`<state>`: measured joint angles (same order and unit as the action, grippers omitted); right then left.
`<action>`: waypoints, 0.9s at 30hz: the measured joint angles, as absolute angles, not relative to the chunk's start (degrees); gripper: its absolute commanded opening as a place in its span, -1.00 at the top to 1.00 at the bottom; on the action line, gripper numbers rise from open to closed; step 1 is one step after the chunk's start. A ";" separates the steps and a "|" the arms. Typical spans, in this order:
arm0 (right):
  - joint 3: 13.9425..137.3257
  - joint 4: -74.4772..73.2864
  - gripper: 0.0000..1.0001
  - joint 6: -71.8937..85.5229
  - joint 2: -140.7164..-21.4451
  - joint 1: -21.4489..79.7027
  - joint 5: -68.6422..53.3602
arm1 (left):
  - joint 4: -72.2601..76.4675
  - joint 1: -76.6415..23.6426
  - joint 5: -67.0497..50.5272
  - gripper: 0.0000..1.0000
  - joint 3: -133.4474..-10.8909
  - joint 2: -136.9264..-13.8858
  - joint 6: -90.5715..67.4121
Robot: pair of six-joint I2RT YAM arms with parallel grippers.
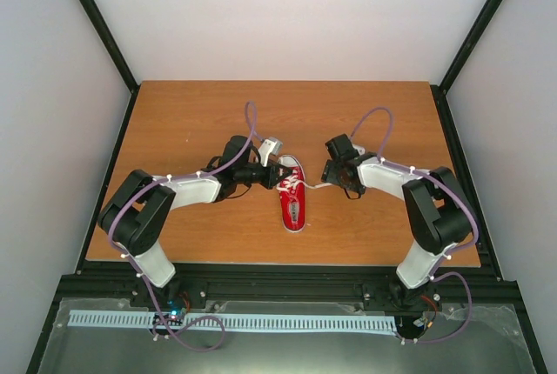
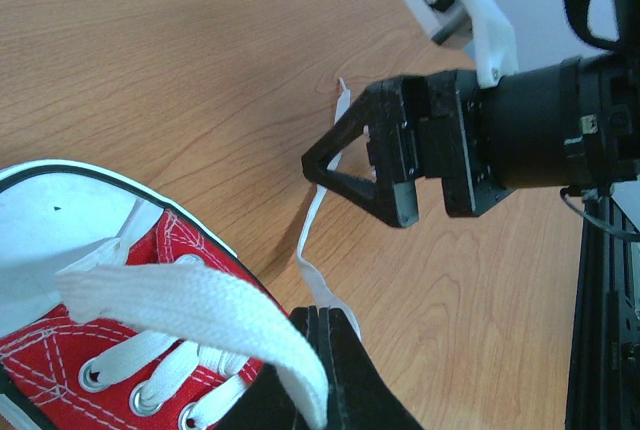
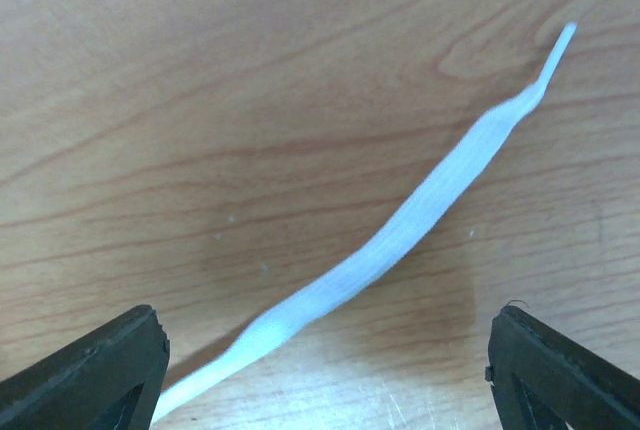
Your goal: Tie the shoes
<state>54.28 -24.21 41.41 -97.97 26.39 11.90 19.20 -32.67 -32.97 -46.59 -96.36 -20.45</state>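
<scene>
The red sneaker (image 1: 292, 200) with white laces lies mid-table, lengthwise toward the arms. In the left wrist view its white toe cap (image 2: 60, 220) and red upper (image 2: 60, 370) fill the lower left. My left gripper (image 2: 318, 315) is shut on a flat white lace (image 2: 200, 300) that is pulled across the shoe; from above, this left gripper (image 1: 272, 174) sits over the shoe's far end. A second lace end (image 3: 400, 230) lies loose on the wood. My right gripper (image 3: 325, 370) is open, straddling it without touching. In the overhead view the right gripper (image 1: 334, 174) hangs just right of the shoe.
The wooden table (image 1: 191, 122) is bounded by a black frame rail (image 1: 278, 274) at the near edge and white walls around. The right arm's white camera mount (image 2: 465, 10) and black wrist body (image 2: 540, 130) hang close in front of my left gripper.
</scene>
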 measured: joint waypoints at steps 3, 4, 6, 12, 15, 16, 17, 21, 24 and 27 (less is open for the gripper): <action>55.37 -24.36 -0.75 41.39 -97.14 26.37 13.06 | 19.20 -32.69 -32.97 0.99 -46.59 -96.36 -20.29; 55.77 -24.38 -0.75 41.36 -96.99 26.35 13.37 | 19.20 -32.69 -32.97 0.99 -46.59 -96.36 -20.27; 56.71 -24.40 -0.74 41.32 -97.01 26.33 14.17 | 19.20 -32.73 -32.97 0.99 -46.59 -96.36 -20.21; 58.74 -24.27 -0.73 41.34 -99.26 26.26 15.29 | 19.16 -32.91 -32.91 0.98 -46.59 -96.36 -19.99; 58.78 -24.60 -0.73 41.41 -100.95 26.26 16.03 | 19.14 -32.91 -32.77 0.99 -46.59 -96.36 -19.79; 58.78 -24.86 -0.73 41.43 -101.73 26.26 16.51 | 19.14 -32.91 -32.75 0.98 -46.59 -96.36 -19.73; 58.78 -24.93 -0.73 41.43 -101.89 26.26 16.62 | 19.14 -32.91 -32.77 0.98 -46.59 -96.36 -19.68; 58.78 -25.78 -0.70 41.43 -103.02 25.28 17.37 | 19.11 -32.97 -32.75 0.99 -46.59 -96.36 -19.66; 58.78 -25.65 -0.50 41.41 -103.28 23.88 16.34 | 19.07 -33.06 -32.71 0.98 -46.59 -96.36 -19.66; 58.76 -24.75 0.10 40.77 -103.37 23.11 14.85 | 18.92 -33.17 -32.73 0.98 -46.59 -96.36 -19.64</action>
